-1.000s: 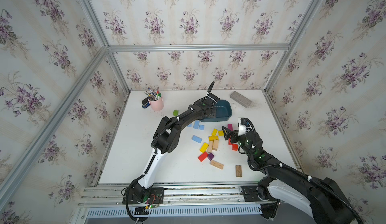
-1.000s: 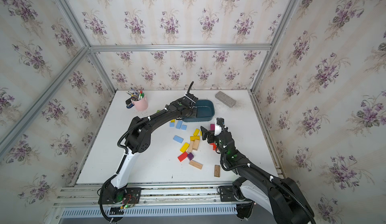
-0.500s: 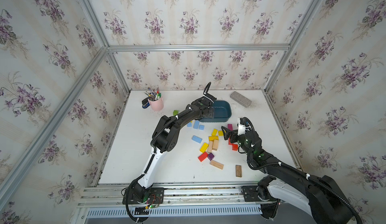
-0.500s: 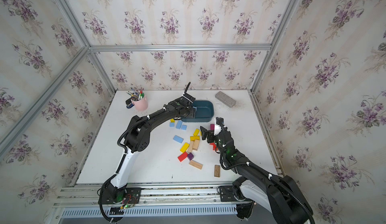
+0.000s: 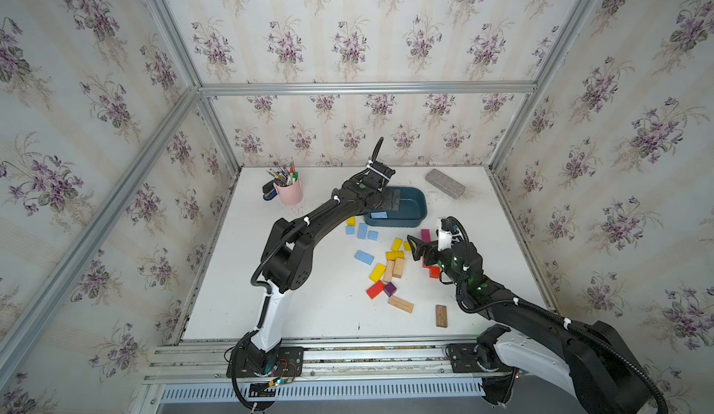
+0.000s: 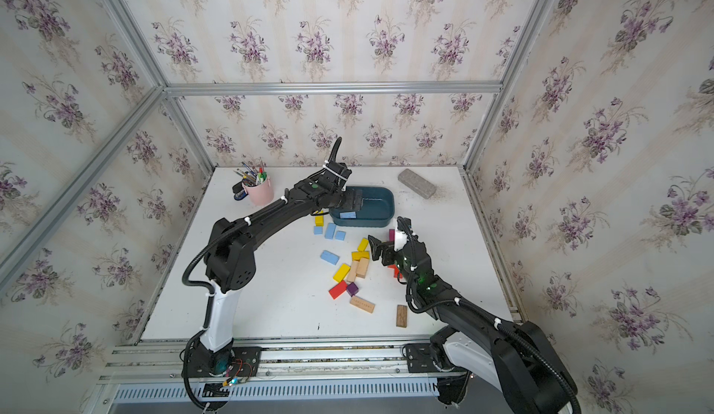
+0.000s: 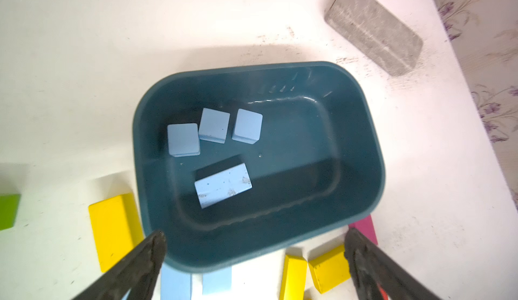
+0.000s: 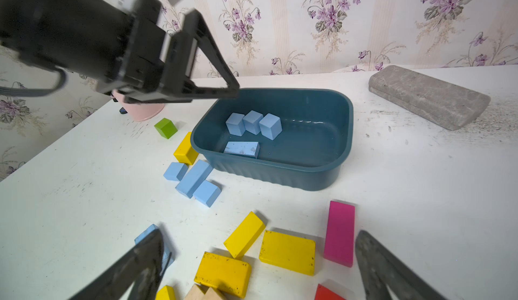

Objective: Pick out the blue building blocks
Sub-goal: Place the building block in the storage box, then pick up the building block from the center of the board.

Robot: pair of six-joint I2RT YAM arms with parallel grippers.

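- Your left arm (image 5: pixel 309 230) rises from the near rail, bends at the elbow and stretches towards 1 o'clock in both top views. It ends over the 9 o'clock rim of the tub (image 7: pixel 294 150).
- The left end effector (image 7: pixel 255 235) is spread wide with nothing between its fingers, and it hangs above the tub.
- Four blue blocks (image 7: pixel 222 185) lie inside the tub: three cubes in a row and one brick apart from them.
- Three more sit close together on the surface (image 8: pixel 84 200), just beside the tub at its 8 o'clock. A lone brick lies further out at 7 o'clock.
- Your right arm (image 5: pixel 502 307) reaches low from the near right corner towards 11 o'clock.
- The right end effector (image 8: pixel 259 234) is also spread and empty. It is over the yellow blocks (image 8: pixel 287 252), with the pink block (image 8: pixel 339 232) just inside one finger.
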